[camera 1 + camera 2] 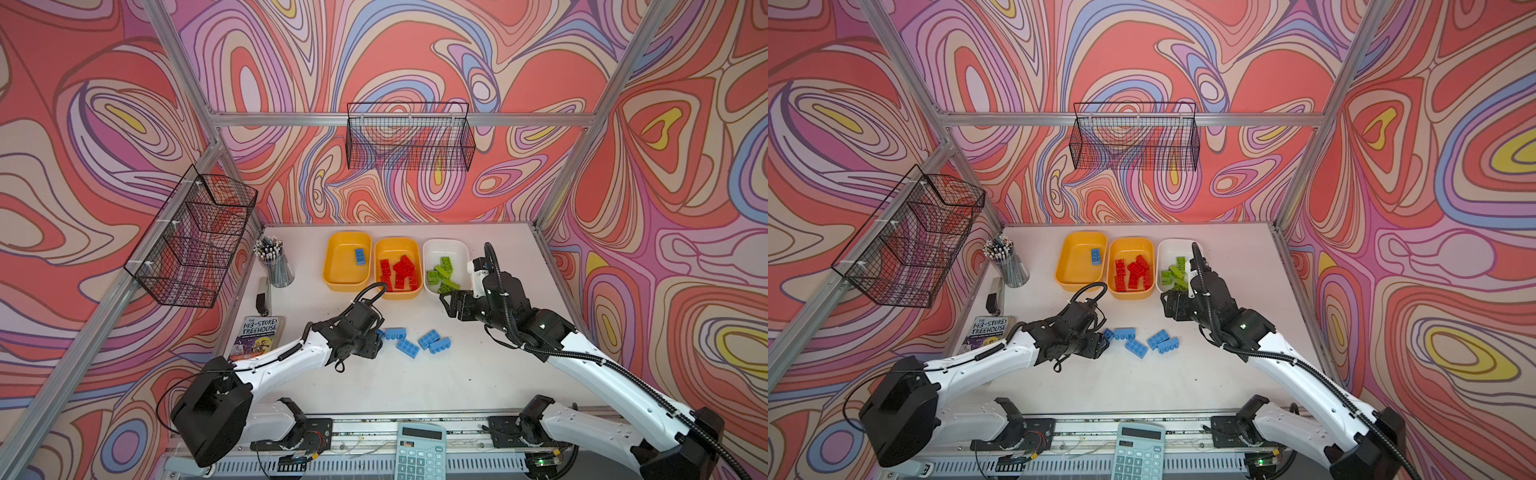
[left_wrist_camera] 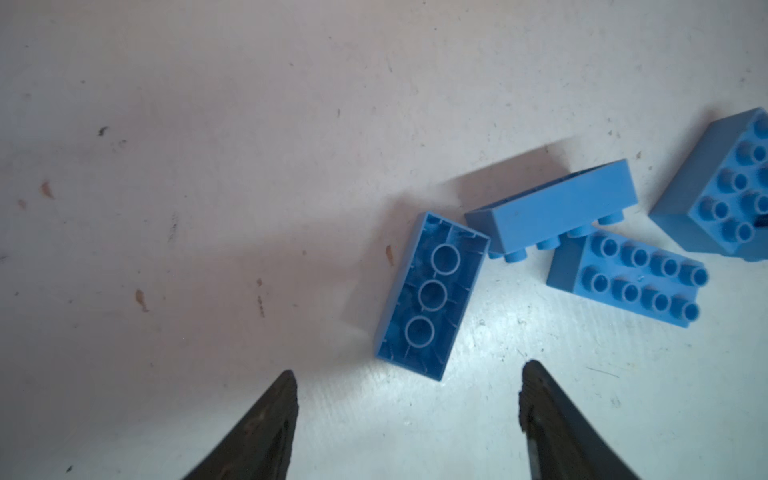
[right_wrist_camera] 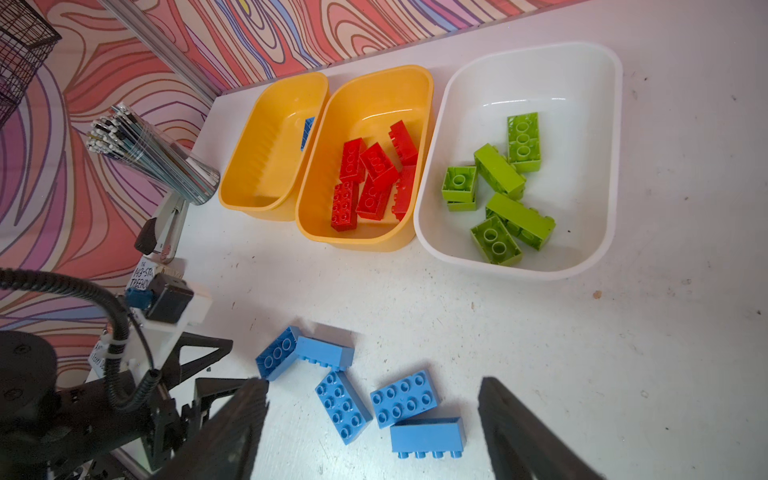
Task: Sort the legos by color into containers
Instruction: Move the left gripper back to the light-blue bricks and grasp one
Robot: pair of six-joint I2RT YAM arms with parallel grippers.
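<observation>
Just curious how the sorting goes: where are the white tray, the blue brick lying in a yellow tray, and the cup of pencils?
white tray (image 3: 573, 174): right wrist view, bare floor.
sorted blue brick (image 1: 360, 256): a top view, middle of its upper face.
cup of pencils (image 1: 277, 266): a top view, clear wall.

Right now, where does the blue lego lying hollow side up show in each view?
In a top view: upturned blue lego, mid-table, leftmost of the loose blue legos.
In a top view: upturned blue lego, same place.
Left wrist: centre, just ahead of the open left hand.
Right wrist: the picture's lower left.
Shared landmark: the side-lying blue lego right beside it.
</observation>
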